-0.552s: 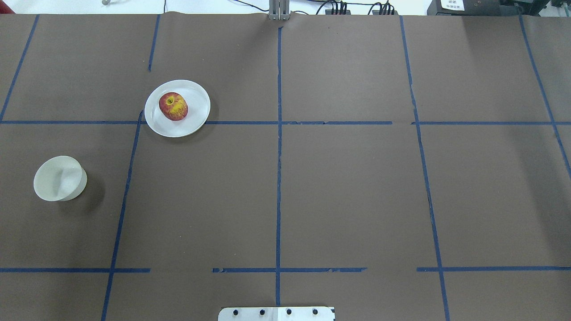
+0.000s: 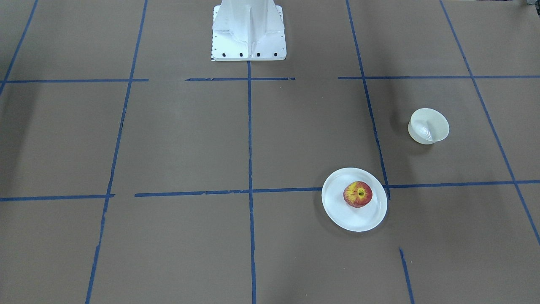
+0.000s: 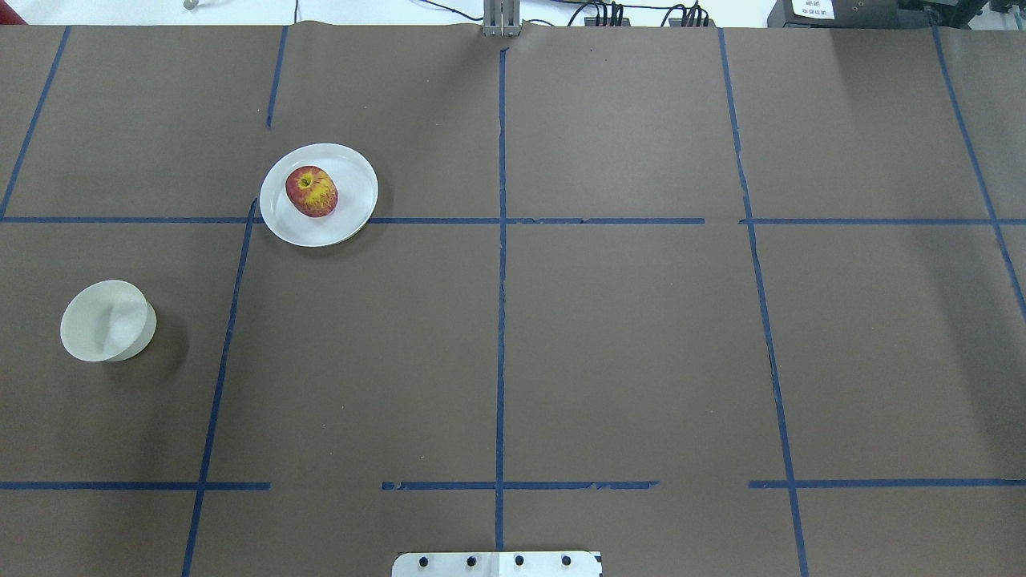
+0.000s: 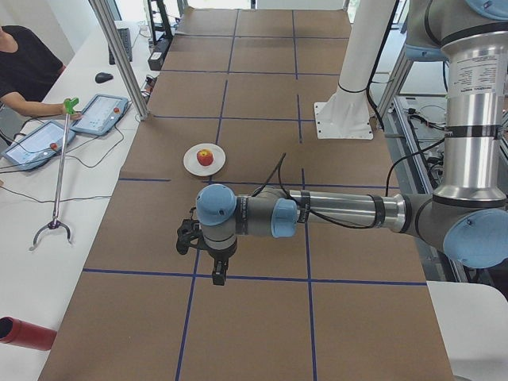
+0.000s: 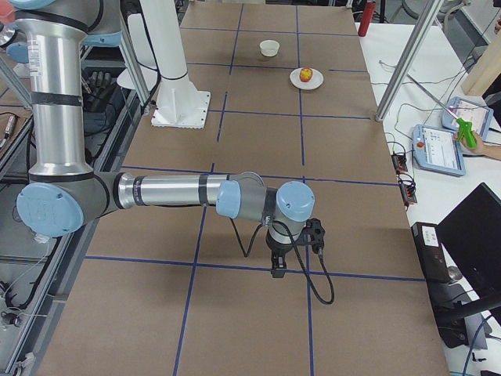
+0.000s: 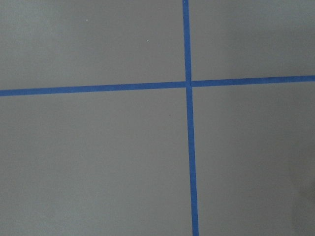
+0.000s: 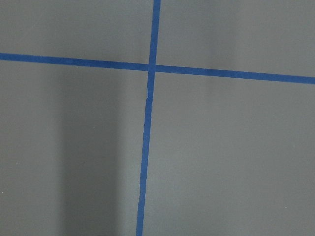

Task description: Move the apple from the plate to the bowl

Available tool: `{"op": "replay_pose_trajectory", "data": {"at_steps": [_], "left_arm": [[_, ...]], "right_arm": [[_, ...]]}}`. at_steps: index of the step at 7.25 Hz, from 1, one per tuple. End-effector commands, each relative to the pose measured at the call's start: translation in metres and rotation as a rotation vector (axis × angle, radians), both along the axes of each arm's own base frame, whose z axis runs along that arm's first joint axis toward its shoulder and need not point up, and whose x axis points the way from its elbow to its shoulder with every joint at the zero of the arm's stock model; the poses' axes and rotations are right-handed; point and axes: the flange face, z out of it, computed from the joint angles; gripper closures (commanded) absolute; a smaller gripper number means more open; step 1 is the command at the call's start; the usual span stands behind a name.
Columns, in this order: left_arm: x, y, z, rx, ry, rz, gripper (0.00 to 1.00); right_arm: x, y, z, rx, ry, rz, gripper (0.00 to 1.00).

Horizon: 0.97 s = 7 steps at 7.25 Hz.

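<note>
On the robot's left half of the table (image 3: 641, 336), you see the red and yellow apple (image 3: 311, 191) lying on the white plate (image 3: 353, 176), with its stem pit facing up. It sits a little toward the plate's left side in the overhead view. The plate lies just beside a crossing of the blue tape lines (image 3: 501, 280) that divide the brown paper into squares. The bowl (image 3: 108, 320) stands upright on the paper, well apart from the plate. It is nearer the robot's base (image 3: 497, 563) than the plate is, and further out to the robot's left.

You get both grippers in the side views only. The left gripper (image 4: 220, 275) hangs fingers-down over the paper at the end of a low, level forearm, on the near side of the plate in that view. The right gripper (image 5: 277, 269) hangs the same way at the table's other end, far from the apple. From these 2 angles you cannot tell whether either pair of fingers is spread or pressed together (nothing shows between them, as far as you can make out).

Each wrist camera gives you brown paper and 1 crossing of blue tape
</note>
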Motion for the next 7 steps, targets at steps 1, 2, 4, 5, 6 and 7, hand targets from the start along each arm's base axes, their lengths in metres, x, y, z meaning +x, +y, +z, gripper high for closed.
{"op": "replay_pose_trajectory", "data": {"at_steps": [1,2,4,5,6,7], "left_arm": [[0.001,-0.023,-0.029,0.055,-0.006,0.000,0.00],[0.006,-0.034,-0.053,0.100,-0.009,0.008,0.00],[0.069,-0.079,-0.121,0.137,0.011,0.028,0.00],[0.137,-0.085,-0.158,0.100,0.040,0.043,0.00],[0.187,-0.094,-0.210,0.076,0.076,0.014,0.00],[0.229,-0.101,-0.246,0.042,0.092,-0.014,0.00]], "right_arm": [[0.000,0.000,0.000,0.001,0.000,0.000,0.00],[0.000,0.000,0.000,0.001,0.000,0.000,0.00],[0.000,0.000,0.000,0.001,0.000,0.000,0.00],[0.000,0.000,0.000,0.001,0.000,0.000,0.00],[0.000,0.000,0.000,0.001,0.000,0.000,0.00],[0.000,0.001,0.001,-0.002,0.000,0.000,0.00]]}}
